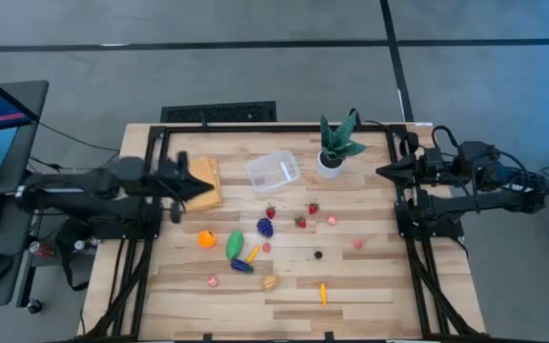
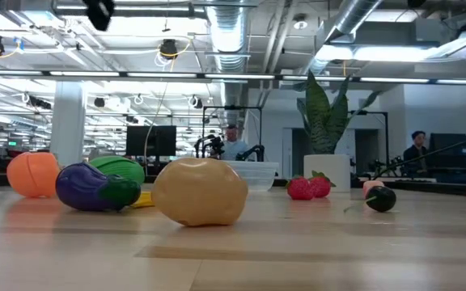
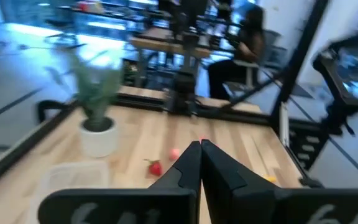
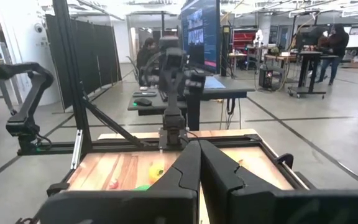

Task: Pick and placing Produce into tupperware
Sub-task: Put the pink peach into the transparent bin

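Observation:
The produce lies scattered on the wooden table: an orange (image 1: 207, 239), a green piece (image 1: 234, 245), purple grapes (image 1: 266, 227), an eggplant (image 1: 242, 267), a tan piece (image 1: 270, 282) and strawberries (image 1: 314, 208). The clear tupperware (image 1: 274, 170) stands upright on the table at the far middle. My left gripper (image 1: 208, 178) is shut and points level toward the table's right, above the tan cloth (image 1: 208, 195). It holds nothing. My right gripper (image 1: 381, 171) is shut and empty at the table's right edge, raised and pointing left. The wrist views show both finger pairs closed, the left gripper (image 3: 200, 144) and the right gripper (image 4: 199, 144).
A spiky plant in a white pot (image 1: 336, 143) stands just right of the tupperware at the far edge. A small orange carrot (image 1: 323, 293) and pink bits (image 1: 358, 243) lie toward the near right. Black frame rails run along the table's left and right edges.

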